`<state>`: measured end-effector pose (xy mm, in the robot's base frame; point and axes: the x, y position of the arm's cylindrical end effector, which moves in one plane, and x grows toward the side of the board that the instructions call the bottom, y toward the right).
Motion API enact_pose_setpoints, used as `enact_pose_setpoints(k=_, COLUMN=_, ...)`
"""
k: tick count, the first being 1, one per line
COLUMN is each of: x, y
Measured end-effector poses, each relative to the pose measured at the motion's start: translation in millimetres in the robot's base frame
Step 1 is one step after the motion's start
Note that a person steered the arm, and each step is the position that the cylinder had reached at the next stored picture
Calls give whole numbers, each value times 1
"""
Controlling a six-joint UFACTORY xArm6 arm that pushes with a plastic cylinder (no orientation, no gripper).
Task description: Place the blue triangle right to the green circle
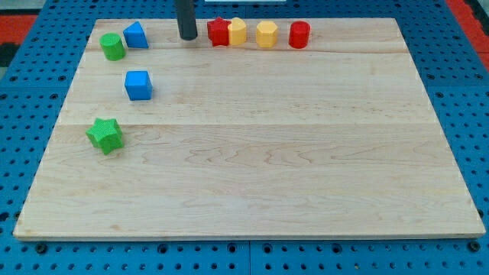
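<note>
The blue triangle (136,35) lies near the board's top left corner, just to the right of the green circle (112,46) and touching or almost touching it. My tip (187,37) is on the board near the top edge. It stands apart to the right of the blue triangle and just left of a red star (219,32).
A blue cube (138,85) lies below the triangle. A green star (105,135) lies at the left edge. Right of the red star sit a yellow block (238,32), a yellow hexagon (266,34) and a red cylinder (299,34). The wooden board (267,153) lies on blue pegboard.
</note>
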<state>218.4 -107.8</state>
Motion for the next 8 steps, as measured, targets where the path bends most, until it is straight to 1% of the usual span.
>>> enact_pose_setpoints(k=1, x=-25, y=-37)
enact_pose_setpoints(k=2, x=-26, y=-90)
enact_pose_setpoints(k=3, x=-18, y=-148)
enact_pose_setpoints(k=4, x=-6, y=-127)
enact_pose_setpoints(k=5, x=12, y=-69)
enact_pose_setpoints(k=6, x=19, y=-36)
enact_pose_setpoints(k=8, x=20, y=-29)
